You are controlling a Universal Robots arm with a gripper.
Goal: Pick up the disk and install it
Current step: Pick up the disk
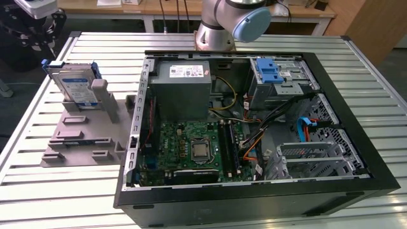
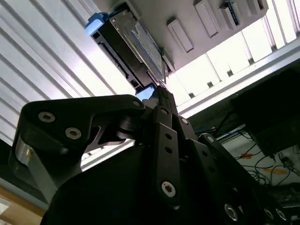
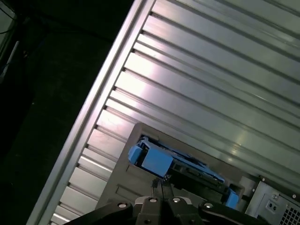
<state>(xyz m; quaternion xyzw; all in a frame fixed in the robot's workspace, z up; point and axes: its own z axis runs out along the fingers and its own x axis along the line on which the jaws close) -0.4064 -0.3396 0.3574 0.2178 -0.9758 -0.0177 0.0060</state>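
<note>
The arm (image 1: 216,26) stands at the back in the exterior view, a thick grey column with a blue-capped joint (image 1: 252,24) bulging toward the exterior view's right. Over at the top corner on the exterior view's left sits its pale grey wrist (image 1: 35,6), with dark mechanism hanging beneath it. In both wrist views the gripper (image 3: 161,184) (image 2: 161,92) narrows to a point: black linkage bars (image 2: 164,140), dotted with screw heads, fan in from either side. The two slim fingers (image 3: 157,188) lie pressed flat against each other, tips together, jaws closed.
</note>
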